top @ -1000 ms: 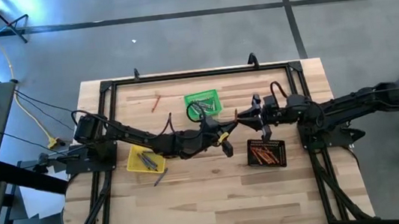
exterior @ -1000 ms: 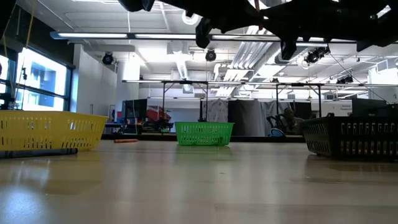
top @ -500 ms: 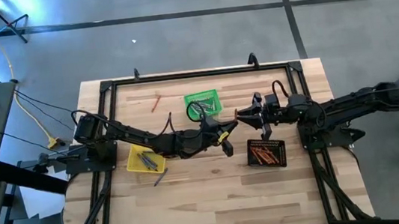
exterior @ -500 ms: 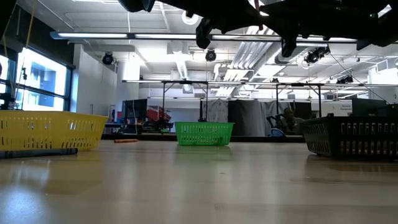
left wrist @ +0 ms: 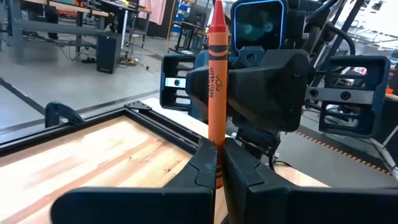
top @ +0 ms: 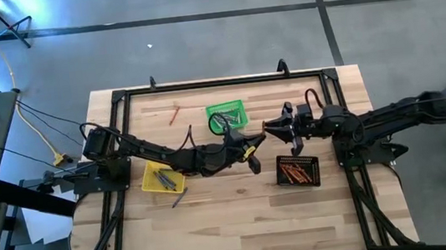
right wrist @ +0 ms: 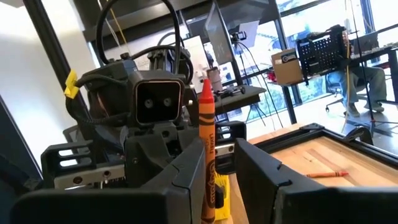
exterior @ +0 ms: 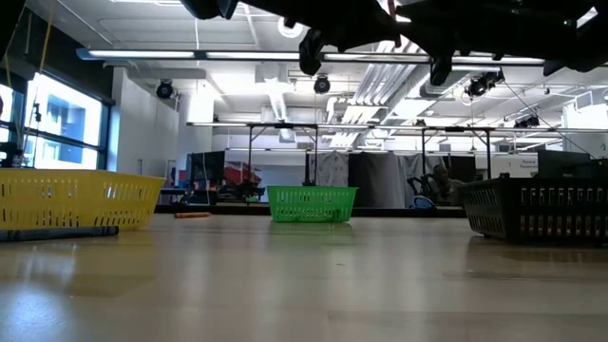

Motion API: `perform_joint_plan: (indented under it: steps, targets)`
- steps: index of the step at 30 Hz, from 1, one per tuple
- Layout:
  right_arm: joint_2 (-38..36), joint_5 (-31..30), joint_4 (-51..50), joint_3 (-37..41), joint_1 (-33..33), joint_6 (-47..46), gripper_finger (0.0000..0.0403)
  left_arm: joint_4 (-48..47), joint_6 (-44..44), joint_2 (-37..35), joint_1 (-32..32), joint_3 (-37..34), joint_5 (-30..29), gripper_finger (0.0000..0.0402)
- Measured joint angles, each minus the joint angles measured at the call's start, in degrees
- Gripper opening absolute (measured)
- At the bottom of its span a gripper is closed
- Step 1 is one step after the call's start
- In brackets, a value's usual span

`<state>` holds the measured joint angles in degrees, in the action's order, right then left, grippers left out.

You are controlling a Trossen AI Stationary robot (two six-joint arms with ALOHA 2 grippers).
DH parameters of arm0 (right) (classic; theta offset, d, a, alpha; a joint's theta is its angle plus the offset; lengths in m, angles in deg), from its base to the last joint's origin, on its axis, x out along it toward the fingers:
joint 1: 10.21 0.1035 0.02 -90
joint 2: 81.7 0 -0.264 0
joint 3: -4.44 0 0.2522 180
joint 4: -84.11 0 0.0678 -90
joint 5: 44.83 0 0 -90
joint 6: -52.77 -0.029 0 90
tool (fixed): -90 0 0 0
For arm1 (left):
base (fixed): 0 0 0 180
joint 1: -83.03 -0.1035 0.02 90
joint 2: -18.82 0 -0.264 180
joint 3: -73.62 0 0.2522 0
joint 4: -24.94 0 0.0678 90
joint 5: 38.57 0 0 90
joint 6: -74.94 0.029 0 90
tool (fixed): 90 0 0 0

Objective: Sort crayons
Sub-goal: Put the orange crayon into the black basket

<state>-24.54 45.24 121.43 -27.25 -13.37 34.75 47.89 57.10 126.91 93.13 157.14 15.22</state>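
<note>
Midair above the table's middle, the left gripper (left wrist: 214, 163) is clamped tight on the orange crayon (left wrist: 216, 93), while the right gripper (right wrist: 221, 163), jaws parted, straddles that same upright stick, nearer the black basket (top: 298, 170).

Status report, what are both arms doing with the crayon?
Left pincer shut on orange crayon, upright, mid-table. Right pincer open around it, not clamped. Nothing in the way.
</note>
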Motion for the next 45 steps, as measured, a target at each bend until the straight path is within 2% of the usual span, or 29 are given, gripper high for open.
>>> perform_joint_plan:
  steps: [15,17,21,26,31,37,41,45]
  targets:
    - [10.10,-1.62,12.21,0.00,0.98,-1.01,0.0081,-0.05,-0.04,0.04,-0.50,0.00,0.05,0.0000]
    - [10.54,-1.62,12.72,0.00,0.92,-1.03,0.0069,-0.43,-0.04,0.04,-0.50,0.00,0.05,0.0000]
    - [10.65,-1.71,13.03,0.00,0.92,-0.07,0.0015,-0.81,-0.07,0.04,-0.50,0.00,-0.12,0.0000]
    - [10.65,-3.10,12.84,0.00,0.92,-0.94,0.0008,-0.84,-0.04,0.04,-0.49,0.00,-0.14,0.0002]
    - [10.65,-3.10,12.60,0.00,0.94,-1.01,0.0005,-0.99,-0.02,0.04,-0.45,0.00,0.62,0.0027]
    - [10.59,-3.20,11.42,0.00,0.85,0.16,0.0003,-1.56,0.97,0.04,-0.39,0.00,1.70,0.0084]
    - [7.34,-2.92,4.18,-0.02,-0.88,0.94,0.0002,-3.60,0.16,0.04,-0.43,-0.02,3.19,0.0117]
    - [-0.21,-4.25,-15.13,-0.02,-2.83,1.22,0.0002,-6.98,-2.81,0.04,0.00,-0.02,6.90,0.0128]
